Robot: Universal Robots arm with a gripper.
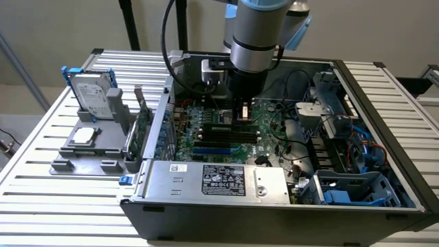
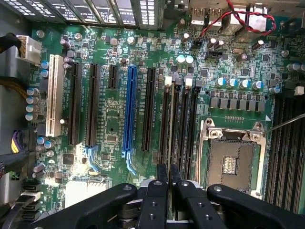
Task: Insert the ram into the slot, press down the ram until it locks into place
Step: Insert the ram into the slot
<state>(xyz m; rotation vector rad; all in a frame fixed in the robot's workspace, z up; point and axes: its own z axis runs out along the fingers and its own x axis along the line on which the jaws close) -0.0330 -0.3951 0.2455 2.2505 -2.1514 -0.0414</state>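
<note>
My gripper (image 1: 241,119) reaches down into the open computer case over the green motherboard (image 1: 271,146). In the wrist view the gripper (image 2: 167,168) has its two black fingers (image 2: 155,200) almost together, with only a thin sliver between them. That sliver lines up with the ram (image 2: 167,125), which I see edge-on, standing in the slot at the outer edge of the bank of parallel black slots (image 2: 187,125). In the exterior view the ram (image 1: 223,127) is a dark green strip directly under the fingertips. Its slot is mostly hidden beneath it, and I cannot tell whether the end latches have closed.
A blue socket (image 2: 129,109) and other black card sockets lie beside the bank. The bare processor socket (image 2: 231,160) is on the other side. Red wires (image 2: 248,19) and black cables (image 1: 291,131) run nearby. A power supply (image 1: 213,180) sits at the front. A hard drive (image 1: 92,100) stands outside the case.
</note>
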